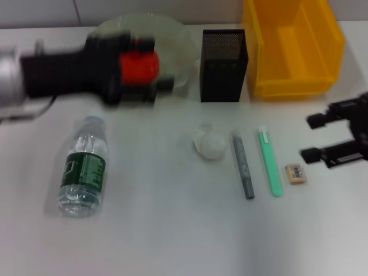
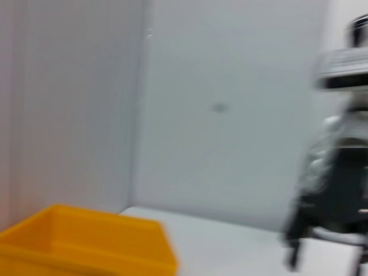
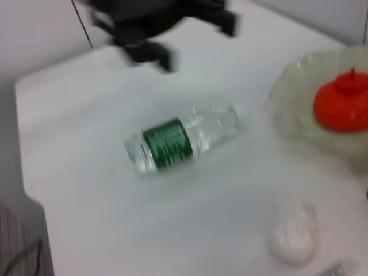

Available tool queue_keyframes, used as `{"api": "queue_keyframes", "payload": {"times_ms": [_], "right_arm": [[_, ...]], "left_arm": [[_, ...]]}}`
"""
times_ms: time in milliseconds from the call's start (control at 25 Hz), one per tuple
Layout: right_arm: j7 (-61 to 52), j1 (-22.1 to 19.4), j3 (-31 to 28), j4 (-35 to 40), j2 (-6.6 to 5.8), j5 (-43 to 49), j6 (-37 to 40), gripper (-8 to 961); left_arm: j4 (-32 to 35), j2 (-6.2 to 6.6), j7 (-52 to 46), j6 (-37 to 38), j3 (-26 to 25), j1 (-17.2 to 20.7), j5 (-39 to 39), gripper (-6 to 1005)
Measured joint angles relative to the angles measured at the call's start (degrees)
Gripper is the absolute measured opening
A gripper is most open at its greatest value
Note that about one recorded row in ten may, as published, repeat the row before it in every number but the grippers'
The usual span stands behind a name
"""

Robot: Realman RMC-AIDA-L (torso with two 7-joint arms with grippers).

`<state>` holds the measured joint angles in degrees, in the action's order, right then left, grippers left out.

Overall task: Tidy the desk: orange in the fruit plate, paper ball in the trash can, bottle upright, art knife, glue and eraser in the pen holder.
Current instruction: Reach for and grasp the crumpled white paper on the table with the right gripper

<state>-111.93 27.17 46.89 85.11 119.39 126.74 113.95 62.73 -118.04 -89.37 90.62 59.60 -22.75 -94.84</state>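
The orange (image 1: 138, 66) sits in the pale green fruit plate (image 1: 179, 35); the right wrist view shows it (image 3: 342, 106) resting in the plate (image 3: 287, 98) with nothing around it. My left gripper (image 1: 156, 64) is open, blurred, and raised over the plate; it also shows in the right wrist view (image 3: 192, 40). The bottle (image 1: 83, 175) lies on its side at the left. The paper ball (image 1: 208, 142), grey glue stick (image 1: 243, 167), green art knife (image 1: 269, 163) and eraser (image 1: 295, 173) lie in a row. My right gripper (image 1: 319, 138) is open, just right of the eraser.
The black mesh pen holder (image 1: 223, 66) stands at the back, with the yellow trash can (image 1: 293, 46) right of it. The trash can also shows in the left wrist view (image 2: 86, 241). A wall runs behind the table.
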Motion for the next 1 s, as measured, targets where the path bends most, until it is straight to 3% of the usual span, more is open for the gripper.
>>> {"api": "queue_keyframes", "payload": {"times_ms": [80, 120, 240, 280, 320, 560, 760, 1000], "right_arm": [[-9.0, 4.4, 6.3, 3.2, -0.23, 4.3, 0.2, 687], [-9.0, 4.4, 6.3, 3.2, -0.23, 4.3, 0.2, 686], [-16.8, 9.2, 13.8, 4.0, -0.33, 9.1, -0.7, 684], [-22.0, 11.9, 19.8, 3.7, -0.31, 12.6, -3.2, 684], [-22.0, 11.9, 19.8, 3.7, -0.31, 12.6, -3.2, 683], [-36.3, 18.4, 38.7, -1.3, 0.00, 21.8, -13.8, 679], [-41.0, 21.0, 46.9, -8.2, 0.18, 23.2, -21.9, 676], [-43.0, 22.0, 51.8, -11.8, 0.27, 24.0, -27.6, 672]], "left_arm": [[-0.5, -0.07, 3.7, 6.2, -1.2, 3.9, 1.6, 856], [-0.5, -0.07, 3.7, 6.2, -1.2, 3.9, 1.6, 856], [-2.3, -0.16, 5.8, 9.3, -3.4, 6.2, 1.8, 856], [-4.0, -0.05, 6.5, 10.7, -5.2, 7.0, 1.8, 856], [-4.0, -0.05, 6.5, 10.7, -5.2, 7.0, 1.8, 856], [-6.0, 0.28, 6.8, 13.2, -8.7, 7.5, 1.1, 856], [-6.8, 0.55, 7.5, 13.3, -8.8, 7.6, 1.1, 857], [-7.6, 0.63, 8.0, 13.0, -8.8, 7.6, 1.1, 857]]}}
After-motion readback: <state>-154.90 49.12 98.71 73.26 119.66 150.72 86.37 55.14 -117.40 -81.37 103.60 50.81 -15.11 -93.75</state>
